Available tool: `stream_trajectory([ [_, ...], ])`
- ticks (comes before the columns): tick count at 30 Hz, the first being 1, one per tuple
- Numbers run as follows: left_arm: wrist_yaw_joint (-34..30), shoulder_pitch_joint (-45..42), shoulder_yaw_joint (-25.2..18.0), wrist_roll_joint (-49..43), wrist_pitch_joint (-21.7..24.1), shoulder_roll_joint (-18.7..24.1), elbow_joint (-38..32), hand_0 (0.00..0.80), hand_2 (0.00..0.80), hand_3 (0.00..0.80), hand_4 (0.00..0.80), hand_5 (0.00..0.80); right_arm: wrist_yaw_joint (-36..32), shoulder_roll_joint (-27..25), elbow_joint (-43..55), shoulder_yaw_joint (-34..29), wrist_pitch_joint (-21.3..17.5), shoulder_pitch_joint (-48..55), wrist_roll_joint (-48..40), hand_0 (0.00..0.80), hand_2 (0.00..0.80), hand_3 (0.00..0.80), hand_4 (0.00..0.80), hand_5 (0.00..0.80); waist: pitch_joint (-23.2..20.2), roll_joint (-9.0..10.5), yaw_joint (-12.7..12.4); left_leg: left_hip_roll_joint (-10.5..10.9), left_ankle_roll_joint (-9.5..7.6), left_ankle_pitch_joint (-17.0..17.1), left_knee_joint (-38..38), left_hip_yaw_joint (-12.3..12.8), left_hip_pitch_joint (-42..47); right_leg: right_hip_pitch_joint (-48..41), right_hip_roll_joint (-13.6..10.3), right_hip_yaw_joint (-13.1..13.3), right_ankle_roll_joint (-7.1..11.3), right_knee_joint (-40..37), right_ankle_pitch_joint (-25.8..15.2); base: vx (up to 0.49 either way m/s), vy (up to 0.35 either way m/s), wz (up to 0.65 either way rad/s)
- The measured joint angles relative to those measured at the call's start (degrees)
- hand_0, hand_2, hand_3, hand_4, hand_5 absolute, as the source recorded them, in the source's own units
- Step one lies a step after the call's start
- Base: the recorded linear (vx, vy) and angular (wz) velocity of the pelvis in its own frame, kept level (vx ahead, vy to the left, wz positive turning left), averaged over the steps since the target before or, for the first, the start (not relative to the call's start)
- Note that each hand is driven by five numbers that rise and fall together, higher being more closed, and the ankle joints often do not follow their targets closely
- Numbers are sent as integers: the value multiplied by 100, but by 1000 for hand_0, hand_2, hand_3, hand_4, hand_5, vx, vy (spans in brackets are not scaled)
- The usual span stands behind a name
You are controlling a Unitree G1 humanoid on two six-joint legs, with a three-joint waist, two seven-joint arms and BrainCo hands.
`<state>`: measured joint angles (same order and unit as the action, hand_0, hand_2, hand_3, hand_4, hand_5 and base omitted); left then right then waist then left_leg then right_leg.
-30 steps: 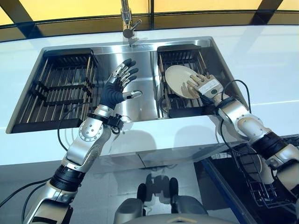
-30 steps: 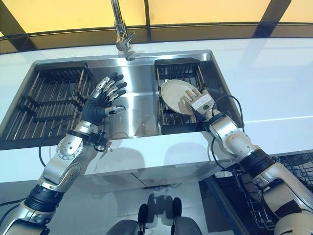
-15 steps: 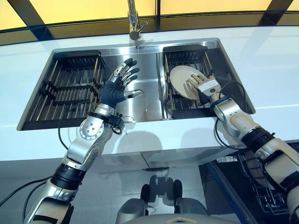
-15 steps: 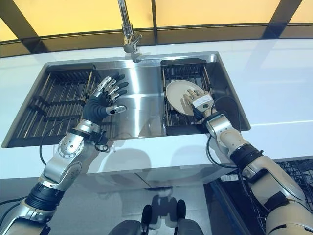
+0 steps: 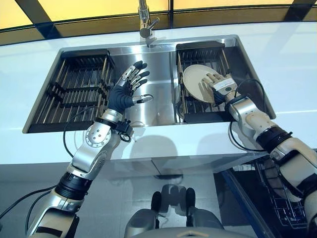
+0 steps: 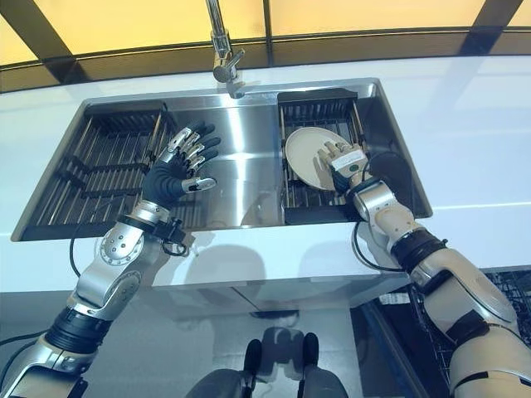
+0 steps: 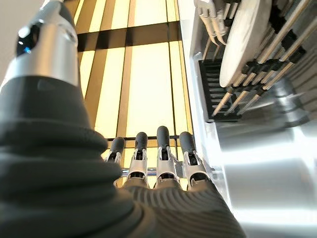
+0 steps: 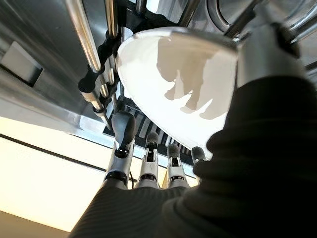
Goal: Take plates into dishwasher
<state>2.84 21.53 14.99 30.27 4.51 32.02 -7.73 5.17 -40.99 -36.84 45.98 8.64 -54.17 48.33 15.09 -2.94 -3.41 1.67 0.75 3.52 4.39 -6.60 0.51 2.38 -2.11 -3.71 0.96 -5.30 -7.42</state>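
Note:
A cream plate (image 5: 194, 80) leans tilted in the black rack (image 5: 208, 113) on the right side of the sink. My right hand (image 5: 221, 87) lies over the plate's right part, fingers straight and spread across its face. In the right wrist view the plate (image 8: 168, 74) fills the space past those straight fingers (image 8: 122, 134) and carries their shadow; I cannot tell whether they touch it. My left hand (image 5: 125, 94) hovers open over the bare steel middle of the sink, holding nothing.
A second black rack (image 5: 74, 89) fills the sink's left side. The faucet (image 5: 145, 22) stands at the back middle. White counter (image 5: 297, 64) surrounds the sink (image 5: 158, 69). A wire dishwasher basket (image 5: 282, 198) shows low at the right.
The whole picture has shifted, so the camera moved. My right hand has reached a little farther onto the plate. The left hand keeps its pose over the sink.

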Motion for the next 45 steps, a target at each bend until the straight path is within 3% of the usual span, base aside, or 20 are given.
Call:
stream_trajectory([
  [10, -120, 334, 77, -17, -19, 12, 257, 0, 0, 0, 0, 0, -158, -101, -697, 374, -343, -492, -482, 0, 0, 0, 0, 0, 226, -140, -201, -9, 3, 1, 17, -44, -40, 28, 4, -64, 1, 2, 2, 12, -24, 2],
  [19, -202, 380, 98, -5, -19, 56, 456, 0, 0, 0, 0, 0, -187, -303, -635, 387, -420, -771, -863, 0, 0, 0, 0, 0, 345, -119, -193, -18, 17, 17, 17, -49, -227, 212, 9, -91, -10, 3, -8, 0, 0, 0],
  [27, -243, 447, 98, -4, -10, 71, 459, 0, 0, 0, 0, 0, -174, -466, -633, 210, -713, -797, -1602, 0, 0, 0, 0, 0, 505, -35, -189, -32, 32, 25, 21, -56, -247, 226, 18, -125, -9, 2, -7, 0, 0, 0],
  [36, -241, 553, 105, -17, 24, 63, 488, 0, 0, 0, 0, 0, -97, -407, -786, 154, -729, -797, -1879, 0, 0, 0, 0, 0, 522, -20, -169, -33, 33, 27, 22, -56, -247, 226, 15, -129, -12, 2, -9, -8, 0, 0],
  [37, -239, 577, 106, -16, 24, 63, 490, 0, 0, 0, 0, 0, -36, -348, -883, 125, -723, -797, -1927, 430, 430, 430, 430, 430, 523, -21, -168, -33, 34, 28, 21, -57, -247, 226, 13, -129, -14, 2, -10, 0, 0, 0],
  [38, -237, 598, 106, -16, 24, 63, 496, 0, 0, 0, 0, 0, 14, -286, -963, 98, -712, -797, -1984, 800, 800, 800, 800, 800, 523, -22, -161, -34, 36, 29, 21, -58, -248, 227, 14, -129, -14, 2, -11, 0, 0, 0],
  [45, -224, 761, 152, -15, 24, 61, 651, 0, 0, 0, 0, 0, 293, -121, -1104, -22, -700, -857, -2204, 800, 800, 800, 800, 800, 528, -33, -46, -41, 76, 81, 2, -135, -396, 338, 7, -176, -55, 1, -45, -17, 8, 3],
])
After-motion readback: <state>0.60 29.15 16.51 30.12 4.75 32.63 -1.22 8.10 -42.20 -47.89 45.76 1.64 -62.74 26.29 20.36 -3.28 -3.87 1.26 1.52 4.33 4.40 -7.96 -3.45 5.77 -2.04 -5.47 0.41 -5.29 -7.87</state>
